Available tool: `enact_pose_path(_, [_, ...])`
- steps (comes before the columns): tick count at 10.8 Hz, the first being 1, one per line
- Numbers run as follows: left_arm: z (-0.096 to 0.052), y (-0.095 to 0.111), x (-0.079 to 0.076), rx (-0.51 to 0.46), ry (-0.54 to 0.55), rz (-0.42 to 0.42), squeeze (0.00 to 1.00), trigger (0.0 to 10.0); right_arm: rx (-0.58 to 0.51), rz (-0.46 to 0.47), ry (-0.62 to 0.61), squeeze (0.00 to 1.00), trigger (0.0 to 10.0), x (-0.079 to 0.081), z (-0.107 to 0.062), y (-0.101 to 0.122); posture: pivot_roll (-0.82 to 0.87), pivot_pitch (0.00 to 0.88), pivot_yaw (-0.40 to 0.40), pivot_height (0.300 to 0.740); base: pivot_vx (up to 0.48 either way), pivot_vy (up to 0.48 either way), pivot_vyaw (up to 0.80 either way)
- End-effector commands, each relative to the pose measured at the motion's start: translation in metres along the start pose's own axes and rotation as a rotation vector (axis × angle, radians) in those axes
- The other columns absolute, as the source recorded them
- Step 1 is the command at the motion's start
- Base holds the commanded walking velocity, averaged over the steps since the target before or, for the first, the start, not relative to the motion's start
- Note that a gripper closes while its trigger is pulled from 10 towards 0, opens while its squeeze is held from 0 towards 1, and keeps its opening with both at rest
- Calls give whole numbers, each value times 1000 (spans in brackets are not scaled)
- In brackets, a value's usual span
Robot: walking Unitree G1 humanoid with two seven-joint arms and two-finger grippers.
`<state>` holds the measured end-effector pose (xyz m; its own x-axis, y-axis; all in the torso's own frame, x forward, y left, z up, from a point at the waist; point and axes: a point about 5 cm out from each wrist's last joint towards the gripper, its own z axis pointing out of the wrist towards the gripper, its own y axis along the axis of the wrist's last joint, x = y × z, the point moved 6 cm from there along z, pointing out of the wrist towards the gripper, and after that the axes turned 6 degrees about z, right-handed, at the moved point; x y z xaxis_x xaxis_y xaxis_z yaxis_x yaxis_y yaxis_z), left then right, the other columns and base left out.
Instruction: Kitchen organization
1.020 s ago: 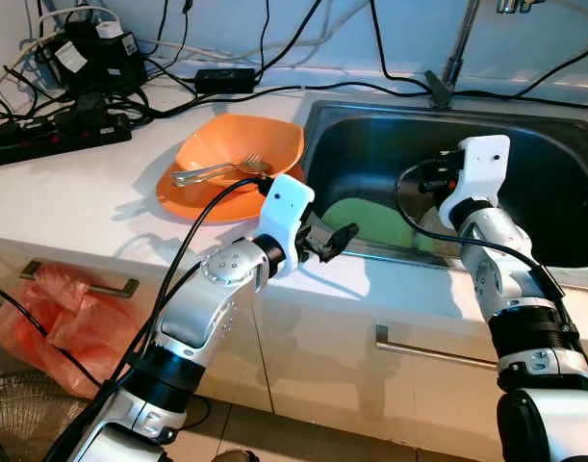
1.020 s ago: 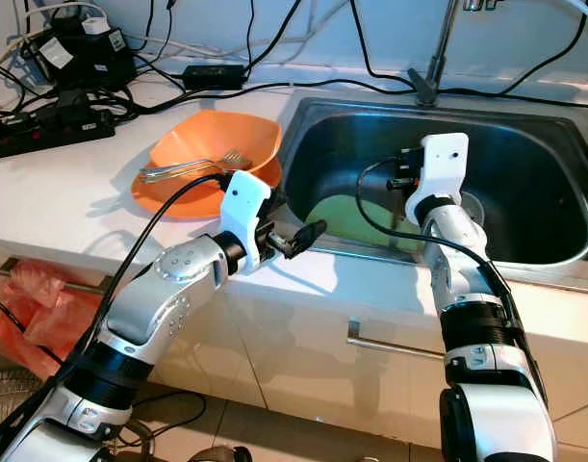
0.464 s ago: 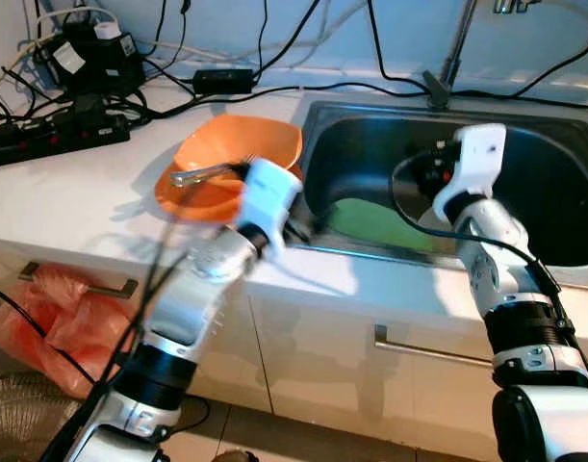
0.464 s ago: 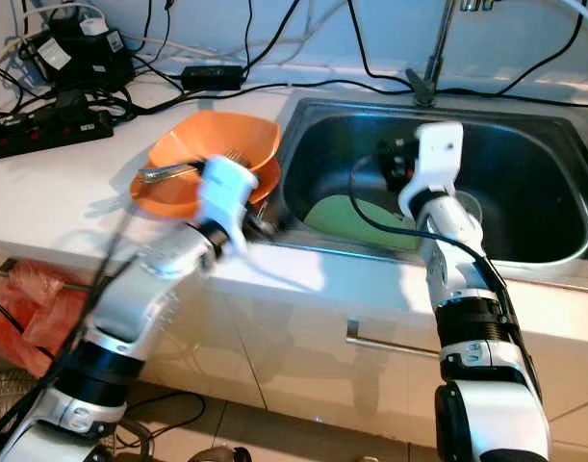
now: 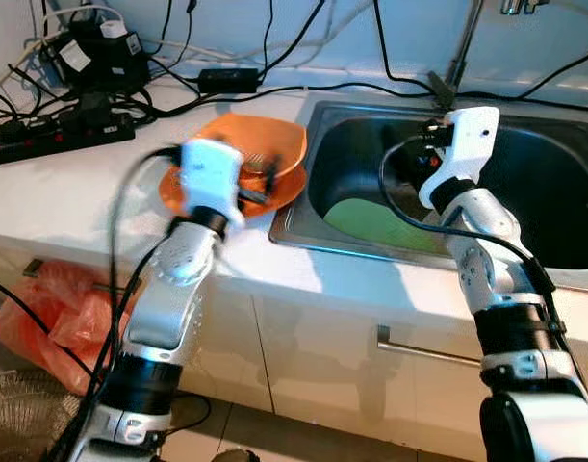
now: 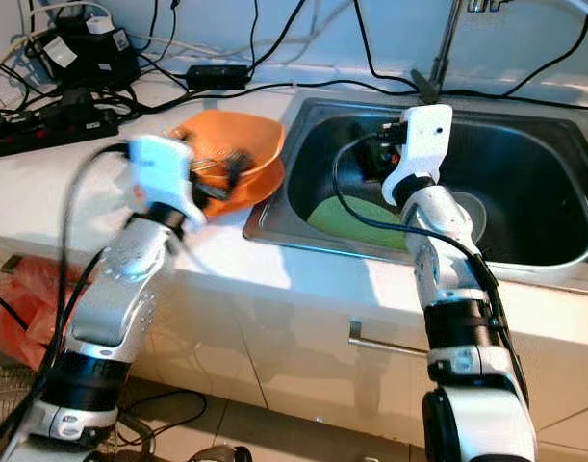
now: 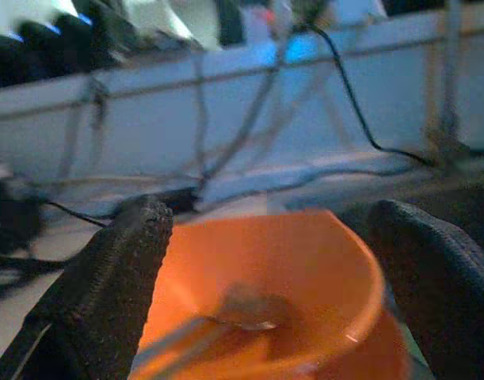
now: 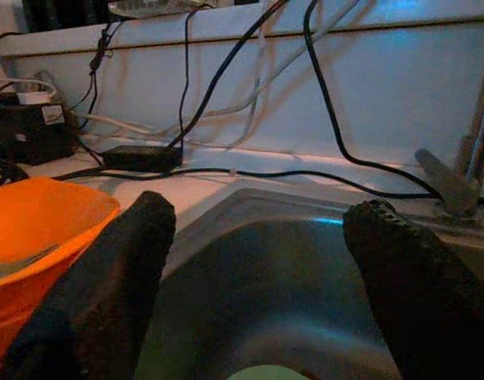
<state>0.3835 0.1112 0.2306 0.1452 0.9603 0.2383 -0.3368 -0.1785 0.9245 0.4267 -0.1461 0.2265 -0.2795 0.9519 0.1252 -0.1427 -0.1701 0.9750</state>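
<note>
An orange bowl (image 5: 245,144) sits on an orange plate (image 5: 279,190) on the white counter, left of the sink, with a fork (image 5: 260,160) and other cutlery inside. My left gripper (image 5: 260,183) hovers at the bowl's near rim, blurred by motion. In the left wrist view it (image 7: 269,229) stands open with the bowl (image 7: 305,261) and a spoon (image 7: 245,309) straight ahead between the fingers. My right gripper (image 5: 419,159) hangs open over the steel sink (image 5: 303,231), holding nothing. A green plate (image 5: 370,217) lies on the sink's bottom.
Power strips and tangled cables (image 5: 63,135) crowd the counter's back left, with a black adapter (image 5: 226,77) behind the bowl. A faucet (image 5: 457,67) rises behind the sink. A red plastic bag (image 5: 43,318) hangs below the counter beside a wire basket (image 5: 14,423).
My left arm has swung left from the sink's front edge to the orange bowl. The right gripper has shifted slightly left and up over the sink.
</note>
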Motion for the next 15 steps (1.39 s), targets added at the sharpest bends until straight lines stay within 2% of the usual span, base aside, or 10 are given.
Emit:
enact_pose_path(1, [-4, 8, 14, -48, 80, 14, 1000, 10000, -2, 15, 26, 1000, 10000, 5, -1, 3, 12, 33, 53, 740, 0, 0, 0])
enact_pose_path(3, [-11, 12, 38, -86, 223, 6, 1000, 10000, 13, 25, 126, 1000, 10000, 20, -7, 6, 15, 33, 49, 740, 0, 0, 0])
enact_pose_path(5, [-15, 0, 45, -44, 272, -58, 1000, 10000, 21, 60, 320, 1000, 10000, 47, -22, 12, 14, 33, 47, 740, 0, 0, 0])
enact_pose_path(6, [-16, -16, 42, 22, 286, -142, 533, 10000, 49, 49, 422, 851, 10000, 58, -32, 15, 9, 32, 51, 740, 0, 0, 0])
enact_pose_path(7, [-16, -19, 40, 31, 279, -166, 0, 10000, 75, 45, 482, 820, 10000, 65, -38, 13, 8, 31, 52, 740, 0, 0, 0])
enact_pose_path(9, [-14, -24, 32, 53, 260, -272, 0, 10000, 184, 16, 637, 333, 10000, 83, -63, -3, 7, 30, 53, 740, 0, 0, 0])
enact_pose_path(10, [-13, -25, 28, 64, 246, -323, 0, 10000, 210, 7, 663, 271, 10000, 86, -69, -7, 8, 29, 53, 740, 0, 0, 0])
enact_pose_path(11, [-13, -26, 27, 69, 240, -341, 0, 10000, 214, 1, 654, 267, 10000, 84, -68, -7, 7, 29, 54, 740, 0, 0, 0])
enact_pose_path(14, [-12, -26, 20, 89, 246, -476, 0, 10000, 221, -12, 648, 275, 10000, 84, -68, -6, 7, 30, 54, 740, 0, 0, 0])
enact_pose_path(15, [-12, -24, 18, 84, 235, -489, 0, 10000, 221, -12, 647, 275, 10000, 84, -68, -6, 6, 31, 54, 740, 0, 0, 0])
